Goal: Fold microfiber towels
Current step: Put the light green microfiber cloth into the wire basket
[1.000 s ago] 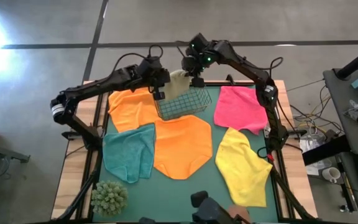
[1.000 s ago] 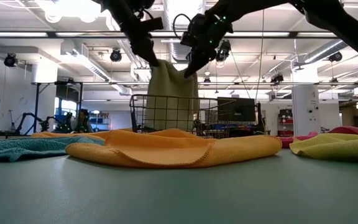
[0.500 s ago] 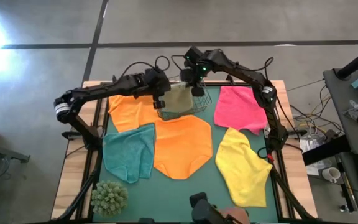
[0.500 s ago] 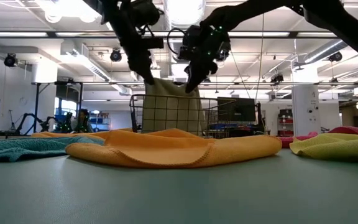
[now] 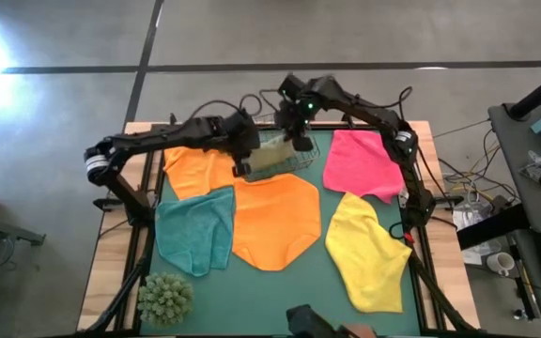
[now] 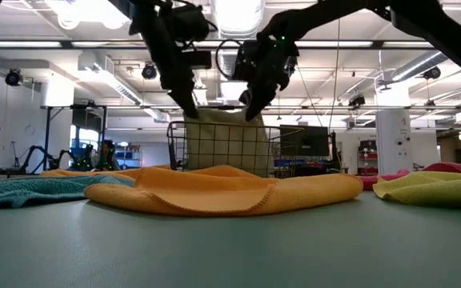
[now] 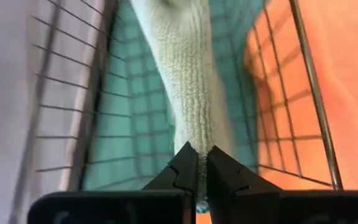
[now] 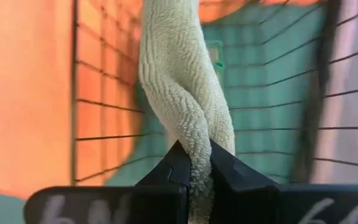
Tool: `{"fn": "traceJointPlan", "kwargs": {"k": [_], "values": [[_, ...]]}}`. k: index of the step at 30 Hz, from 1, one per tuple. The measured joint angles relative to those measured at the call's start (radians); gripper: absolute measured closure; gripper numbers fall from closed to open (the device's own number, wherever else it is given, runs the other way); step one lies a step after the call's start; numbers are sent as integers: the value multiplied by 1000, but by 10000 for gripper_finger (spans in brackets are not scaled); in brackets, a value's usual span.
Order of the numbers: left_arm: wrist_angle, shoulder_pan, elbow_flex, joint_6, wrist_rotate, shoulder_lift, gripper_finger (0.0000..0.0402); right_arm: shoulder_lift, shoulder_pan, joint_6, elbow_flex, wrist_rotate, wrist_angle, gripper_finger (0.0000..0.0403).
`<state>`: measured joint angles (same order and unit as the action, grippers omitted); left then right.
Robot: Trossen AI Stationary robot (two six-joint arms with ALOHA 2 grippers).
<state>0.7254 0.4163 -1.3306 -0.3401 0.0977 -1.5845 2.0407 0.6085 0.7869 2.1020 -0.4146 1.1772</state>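
The pale olive-green towel (image 5: 272,156) hangs between my two grippers, inside the wire basket (image 5: 294,169) at the table's far middle; in the low view the towel (image 6: 224,144) fills about half of the basket (image 6: 272,148). My left gripper (image 5: 243,155) and my right gripper (image 5: 299,139) are each shut on its top edge. Two orange towels (image 5: 275,221) (image 5: 195,167), a teal (image 5: 195,230), a pink (image 5: 360,161) and a yellow towel (image 5: 364,249) lie flat on the green mat. My left gripper pinches the olive towel's upper corner (image 7: 194,138) between its two fingers, from above pointing down. The towel hangs below it into the basket, gathered in a narrow fold. My right gripper pinches the other upper corner (image 8: 194,140) between its two fingers, from above. The cloth hangs below it twisted into a thick roll and reaches into the basket.
A green spiky plant ball (image 5: 165,298) sits at the near left corner. The towels cover most of the mat; the basket's wire walls (image 7: 303,93) stand close around both grippers. A dark object (image 5: 310,321) shows at the near edge.
Both grippers have gone down and slightly toward the near edge with the olive towel. The towel, which hung mostly above the basket, has sunk into the basket; its upper edge now stands just above the rim.
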Motion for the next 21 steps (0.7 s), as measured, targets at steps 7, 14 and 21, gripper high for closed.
{"fn": "traceJointPlan", "kwargs": {"k": [7,14,21], "values": [[5,-21,23,73,-38,-14,402,0,-3,-73,-116,-86,-16,392],[-43,-4,26,73,5,-29,401,0,-1,-189,-192,-6,-177,392],[-58,10,24,72,12,-115,402,0,0,-185,-203,53,-199,392]]}}
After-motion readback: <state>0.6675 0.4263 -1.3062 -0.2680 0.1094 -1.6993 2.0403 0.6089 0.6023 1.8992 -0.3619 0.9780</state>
